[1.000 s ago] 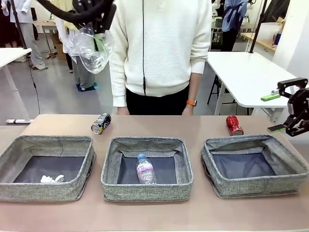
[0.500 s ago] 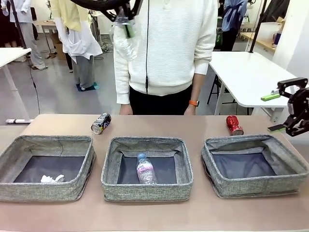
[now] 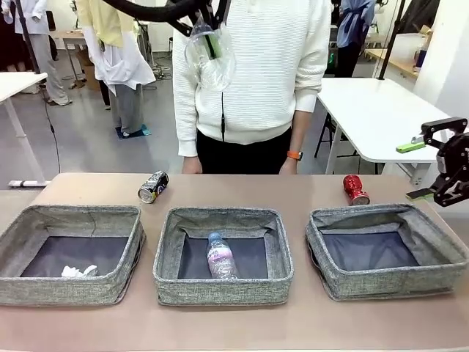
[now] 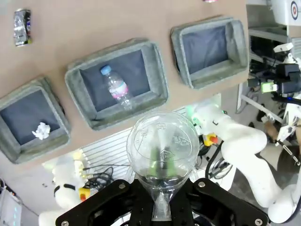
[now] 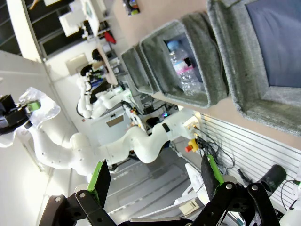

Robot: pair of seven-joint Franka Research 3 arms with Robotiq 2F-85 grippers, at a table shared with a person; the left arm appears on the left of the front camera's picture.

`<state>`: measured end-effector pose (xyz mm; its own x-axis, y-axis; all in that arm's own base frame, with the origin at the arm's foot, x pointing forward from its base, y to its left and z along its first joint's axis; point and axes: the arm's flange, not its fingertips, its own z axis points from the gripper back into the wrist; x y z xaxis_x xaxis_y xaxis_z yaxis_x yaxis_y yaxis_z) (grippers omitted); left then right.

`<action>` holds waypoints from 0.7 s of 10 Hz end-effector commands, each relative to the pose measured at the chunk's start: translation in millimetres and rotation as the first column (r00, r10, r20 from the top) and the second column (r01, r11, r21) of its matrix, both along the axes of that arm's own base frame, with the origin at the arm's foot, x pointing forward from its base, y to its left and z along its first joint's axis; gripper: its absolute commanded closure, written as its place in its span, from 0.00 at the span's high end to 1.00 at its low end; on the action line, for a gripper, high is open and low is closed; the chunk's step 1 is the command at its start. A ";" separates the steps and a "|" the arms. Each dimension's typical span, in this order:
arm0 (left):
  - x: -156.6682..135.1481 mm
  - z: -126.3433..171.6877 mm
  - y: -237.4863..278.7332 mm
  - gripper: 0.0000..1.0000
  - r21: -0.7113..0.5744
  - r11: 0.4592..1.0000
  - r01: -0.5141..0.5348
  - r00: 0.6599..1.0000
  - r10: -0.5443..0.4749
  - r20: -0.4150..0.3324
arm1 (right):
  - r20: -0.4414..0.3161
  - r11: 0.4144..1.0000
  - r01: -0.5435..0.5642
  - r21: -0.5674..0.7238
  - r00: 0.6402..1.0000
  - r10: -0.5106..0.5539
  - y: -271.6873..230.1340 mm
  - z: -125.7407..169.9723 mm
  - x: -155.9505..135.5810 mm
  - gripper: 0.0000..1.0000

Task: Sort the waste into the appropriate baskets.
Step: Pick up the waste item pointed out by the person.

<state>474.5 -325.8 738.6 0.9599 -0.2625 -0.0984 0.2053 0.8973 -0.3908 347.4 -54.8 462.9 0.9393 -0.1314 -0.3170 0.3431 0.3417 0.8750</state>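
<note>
High over the table, my left gripper (image 3: 209, 33) is shut on the clear plastic cup (image 3: 210, 60), which hangs in front of the person's chest. From the left wrist, the cup (image 4: 162, 149) sits between my fingers, above the near rim of the middle basket (image 4: 155, 70). A plastic bottle (image 3: 220, 257) lies in the middle basket (image 3: 223, 215). The paper ball (image 3: 78, 271) rests in the left basket (image 3: 69, 213). The right basket (image 3: 381, 213) holds nothing. On the table behind the baskets lie a black-silver can (image 3: 153, 187) and a red can (image 3: 356, 189). My right gripper (image 3: 438, 170) stands open at the right edge.
The person stands at the far side of the table, hands hanging down behind its edge. A white table (image 3: 374, 110) stands at the back right. In the right wrist view, my open right gripper (image 5: 155, 181) looks past the right basket (image 5: 235, 70) toward the bottle (image 5: 186, 70).
My left arm has carried the cup to the right, from the upper left to above the middle. The right arm and the things on the table have not moved.
</note>
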 end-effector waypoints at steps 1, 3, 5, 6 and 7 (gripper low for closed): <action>-1.5 7.1 2.2 0.05 -0.006 1.000 -0.012 1.000 0.012 0.026 | -0.016 1.000 -0.004 0.000 1.000 0.004 -0.3 4.0 0.0 1.00; -1.5 7.1 2.2 0.05 -0.006 1.000 -0.012 1.000 0.012 0.026 | -0.016 1.000 -0.004 0.000 1.000 0.004 -0.3 4.0 0.0 1.00; -1.5 7.1 2.2 0.05 -0.006 1.000 -0.012 1.000 0.012 0.026 | -0.016 1.000 -0.004 0.000 1.000 0.004 -0.3 4.0 0.0 1.00; -1.5 7.1 2.2 0.05 -0.006 1.000 -0.012 1.000 0.012 0.026 | -0.016 1.000 -0.004 0.000 1.000 0.004 -0.3 4.0 0.0 1.00; -1.5 7.1 2.2 0.05 -0.006 1.000 -0.012 1.000 0.012 0.026 | -0.016 1.000 -0.004 0.000 1.000 0.004 -0.3 4.0 0.0 1.00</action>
